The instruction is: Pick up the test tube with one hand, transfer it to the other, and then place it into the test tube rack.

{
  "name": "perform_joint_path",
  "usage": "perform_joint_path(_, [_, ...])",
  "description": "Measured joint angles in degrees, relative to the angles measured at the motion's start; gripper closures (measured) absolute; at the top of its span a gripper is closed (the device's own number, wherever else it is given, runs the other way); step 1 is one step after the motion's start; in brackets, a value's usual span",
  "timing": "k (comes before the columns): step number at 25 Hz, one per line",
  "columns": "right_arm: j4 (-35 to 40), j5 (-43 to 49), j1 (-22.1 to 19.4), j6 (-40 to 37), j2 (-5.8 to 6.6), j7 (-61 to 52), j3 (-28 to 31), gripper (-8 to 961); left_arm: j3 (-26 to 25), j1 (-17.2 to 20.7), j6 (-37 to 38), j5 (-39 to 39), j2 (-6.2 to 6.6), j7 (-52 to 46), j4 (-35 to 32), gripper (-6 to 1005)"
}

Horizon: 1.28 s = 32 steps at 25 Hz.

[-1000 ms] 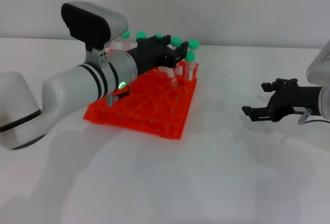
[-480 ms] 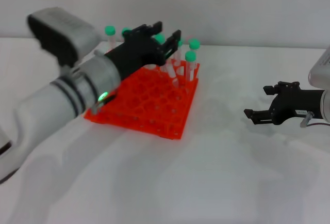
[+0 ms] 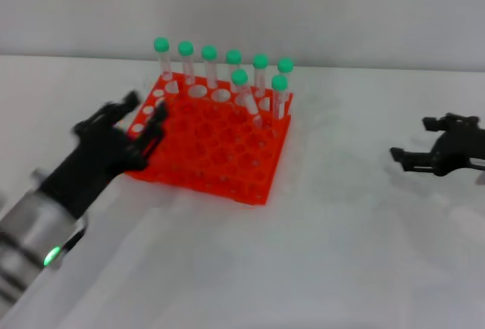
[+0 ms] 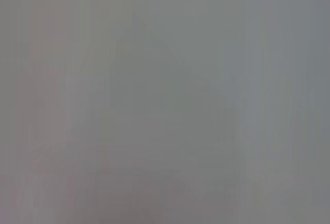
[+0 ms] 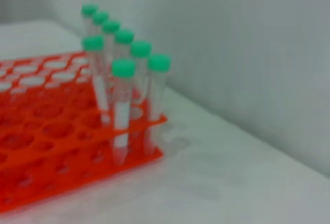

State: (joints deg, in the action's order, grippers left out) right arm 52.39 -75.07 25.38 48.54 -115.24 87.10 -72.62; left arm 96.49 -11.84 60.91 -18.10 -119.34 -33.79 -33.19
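Observation:
The orange test tube rack [image 3: 227,158] stands mid-table with several green-capped test tubes along its far side. One test tube [image 3: 244,95] in the second row leans; the right wrist view shows this test tube [image 5: 98,79] and the rack [image 5: 46,157] too. My left gripper [image 3: 145,109], on the green-lit wrist, is open and empty beside the rack's left edge. Far to the right, my right gripper [image 3: 414,138] hovers open, holding nothing. The left wrist view is a blank grey blur.
A white table [image 3: 341,230] spreads around the rack, and a pale wall [image 3: 341,10] rises behind it. Bare tabletop lies between the rack and my right gripper.
My left gripper has drawn back from over the rack's far rows to the rack's left side, uncovering the tubes. My right gripper has slid farther right.

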Motion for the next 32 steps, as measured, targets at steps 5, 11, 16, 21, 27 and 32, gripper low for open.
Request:
perform_joint_path(5, [-1.5,-11.0,-4.7,3.3,0.08,9.8,6.2,94,0.5,1.3,19.9,11.6,-0.22,9.7,15.9,496])
perform_joint_path(11, [-13.8,-22.2,-7.2,19.4,0.36,26.2,22.9,94,0.5,3.6,28.7,15.0,-0.36,15.0,22.0,496])
perform_joint_path(16, [-23.8,-22.9,-9.0,30.5,0.62,37.3,37.6,94,0.4,7.4,32.7,17.6,-0.56,18.0,22.6,496])
perform_joint_path(21, [-27.3,-23.1,-12.9,37.6,0.75,43.1,43.4,94,0.1,8.7,35.1,19.8,-0.55,18.7,23.1,496])
perform_joint_path(27, [-28.6,-23.1,-16.3,42.1,0.88,43.6,47.9,94,0.1,8.7,36.3,21.3,-0.54,18.8,23.2,496])
perform_joint_path(32, [-29.9,-23.1,-17.6,44.1,0.90,44.4,50.4,94,0.1,8.2,36.7,21.9,-0.54,18.8,23.2,496])
